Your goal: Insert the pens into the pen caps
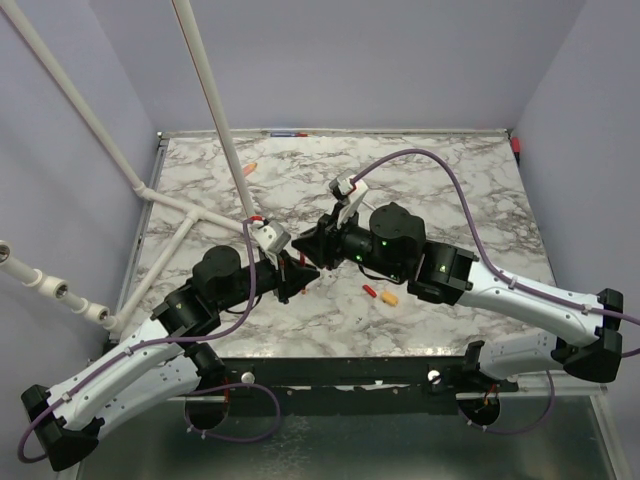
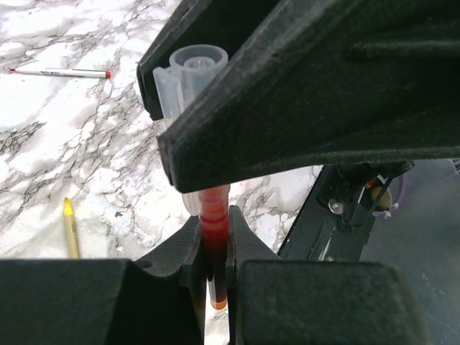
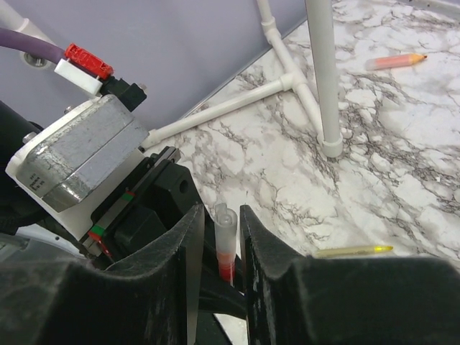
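Observation:
My left gripper (image 2: 213, 214) is shut on a red pen (image 2: 214, 248), which it holds upright, across its fingers. A translucent pen cap (image 2: 188, 79) sits over the upper end of this pen. My right gripper (image 3: 221, 210) is open, one finger on each side of the cap (image 3: 225, 230), with a thin gap on both sides. The red barrel (image 3: 227, 264) shows below the cap. In the top view the two grippers meet nose to nose at mid-table, left gripper (image 1: 298, 270) and right gripper (image 1: 312, 248).
A yellow pen (image 2: 70, 228) and a white pen with a red tip (image 2: 61, 72) lie on the marble. An orange pen (image 1: 250, 168) lies far left by the white pipe frame (image 1: 215, 110). A red cap (image 1: 369, 291) and an orange cap (image 1: 390, 298) lie near the right arm.

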